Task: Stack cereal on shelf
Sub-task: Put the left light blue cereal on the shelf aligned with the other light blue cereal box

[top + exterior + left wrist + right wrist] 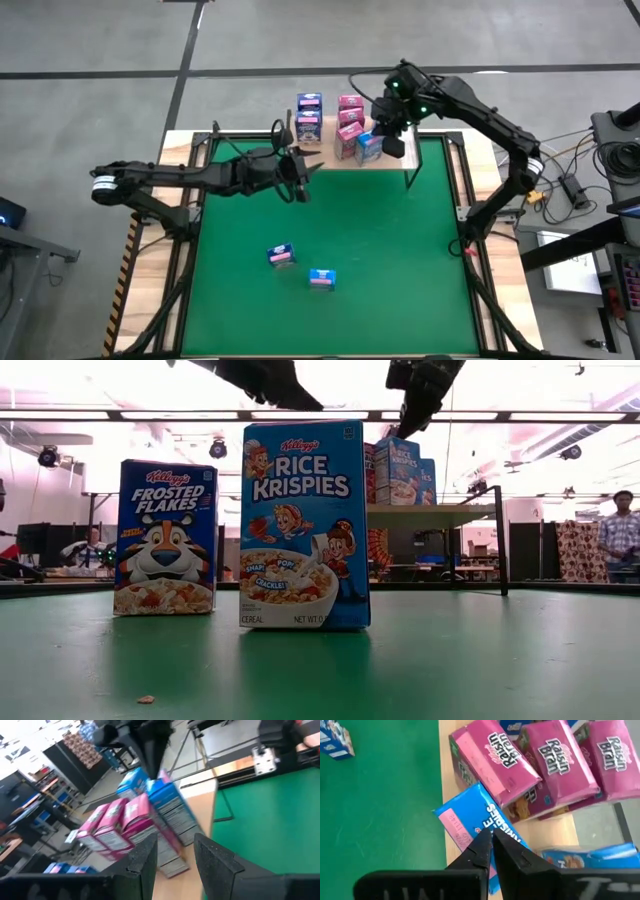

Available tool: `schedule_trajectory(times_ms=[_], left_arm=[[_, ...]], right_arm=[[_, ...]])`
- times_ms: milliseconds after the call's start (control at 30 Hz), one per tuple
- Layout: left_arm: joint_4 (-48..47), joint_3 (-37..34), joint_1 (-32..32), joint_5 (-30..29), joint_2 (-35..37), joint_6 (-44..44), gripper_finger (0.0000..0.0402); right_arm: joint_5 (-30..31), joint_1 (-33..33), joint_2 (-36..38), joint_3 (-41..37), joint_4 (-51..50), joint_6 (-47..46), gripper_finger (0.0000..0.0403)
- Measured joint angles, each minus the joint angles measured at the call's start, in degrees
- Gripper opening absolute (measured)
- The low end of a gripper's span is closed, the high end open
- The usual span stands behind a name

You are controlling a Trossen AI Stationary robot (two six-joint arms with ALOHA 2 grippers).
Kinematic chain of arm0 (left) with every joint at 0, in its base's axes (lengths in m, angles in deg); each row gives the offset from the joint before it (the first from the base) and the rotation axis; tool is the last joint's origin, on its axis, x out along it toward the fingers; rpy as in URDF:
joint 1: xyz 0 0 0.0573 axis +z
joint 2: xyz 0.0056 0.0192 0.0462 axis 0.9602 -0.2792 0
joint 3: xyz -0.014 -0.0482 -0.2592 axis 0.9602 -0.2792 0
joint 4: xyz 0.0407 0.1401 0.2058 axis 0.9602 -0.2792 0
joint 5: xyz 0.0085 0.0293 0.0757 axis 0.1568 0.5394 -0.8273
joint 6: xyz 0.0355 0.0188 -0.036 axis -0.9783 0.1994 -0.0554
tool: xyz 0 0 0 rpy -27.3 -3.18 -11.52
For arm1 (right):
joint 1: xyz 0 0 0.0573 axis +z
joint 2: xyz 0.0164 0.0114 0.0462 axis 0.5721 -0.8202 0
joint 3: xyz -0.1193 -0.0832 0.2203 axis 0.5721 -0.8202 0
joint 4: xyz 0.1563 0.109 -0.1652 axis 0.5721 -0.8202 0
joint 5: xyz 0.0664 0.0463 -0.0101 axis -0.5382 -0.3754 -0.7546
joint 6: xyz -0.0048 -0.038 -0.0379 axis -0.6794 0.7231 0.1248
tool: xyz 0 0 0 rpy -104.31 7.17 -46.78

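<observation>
While your right gripper (492, 851) hangs clenched, empty, light blue cereal box (480, 832) lies just below fingertips on wooden shelf (451, 790). Glossy pink cardboard boxes (555, 757) beyond. Left gripper (175, 852) part-open, holding nothing, short of shelf.

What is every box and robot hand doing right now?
Rice Krispies box on table: standing upright.
Frosted Flakes box on table: standing upright.
Raisin Bran boxes: on the shelf, side by side.
Light blue box on shelf: under the right gripper.
Right gripper: shut, above the shelf.
Left gripper: partly open, empty, near the shelf.
</observation>
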State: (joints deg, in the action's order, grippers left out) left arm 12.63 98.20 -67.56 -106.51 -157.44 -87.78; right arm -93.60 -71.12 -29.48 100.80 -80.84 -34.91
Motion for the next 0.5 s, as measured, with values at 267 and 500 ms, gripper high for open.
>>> schedule_trajectory(times_ms=[267,500], left_arm=[[0.2,-1.6,2.6,0.0,0.0,0.1,0.0112],[1.9,-1.7,2.7,0.1,0.0,0.0,0.0112]], right_arm=[[1.0,0.3,-1.5,3.8,-2.0,1.0,0.0098],[3.2,0.5,-1.2,8.4,-3.2,1.4,0.0216]])
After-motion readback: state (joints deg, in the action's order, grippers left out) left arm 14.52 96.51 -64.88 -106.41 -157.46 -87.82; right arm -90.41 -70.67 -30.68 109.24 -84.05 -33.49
